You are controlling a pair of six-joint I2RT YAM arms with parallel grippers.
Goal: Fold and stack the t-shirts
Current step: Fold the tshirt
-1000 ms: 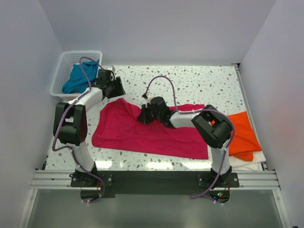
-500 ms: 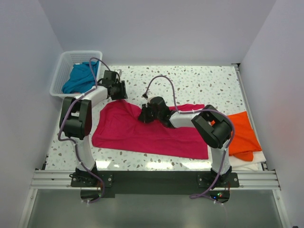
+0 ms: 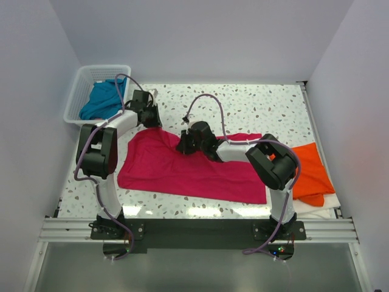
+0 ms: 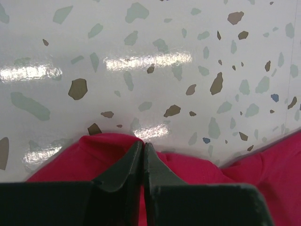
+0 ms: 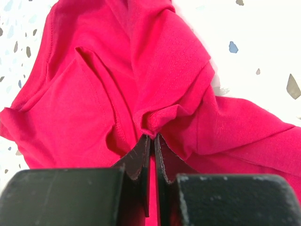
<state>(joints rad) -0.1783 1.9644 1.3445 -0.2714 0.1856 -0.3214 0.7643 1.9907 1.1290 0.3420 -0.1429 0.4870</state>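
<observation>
The crimson-pink t-shirt point(image 3: 182, 170) lies spread and rumpled across the middle of the table. My left gripper point(image 3: 153, 118) is at its far left corner. In the left wrist view its jaws point(image 4: 143, 144) are pressed together on the shirt's edge point(image 4: 188, 165). My right gripper point(image 3: 183, 145) sits at the shirt's upper middle, shut on a pinched fold of the crimson cloth point(image 5: 151, 135). The bright orange t-shirt point(image 3: 313, 167) lies at the table's right side. The teal-blue t-shirt point(image 3: 100, 100) is bunched in the basket.
A white lattice basket point(image 3: 76, 97) stands at the far left corner of the speckled table point(image 3: 261, 109). A white sheet point(image 3: 325, 208) shows under the orange shirt near the front right edge. Purple cables loop above both arms.
My left gripper moved right from beside the basket to the crimson shirt's corner and closed on it. The right gripper kept its pinch and shifted slightly away from the bases.
</observation>
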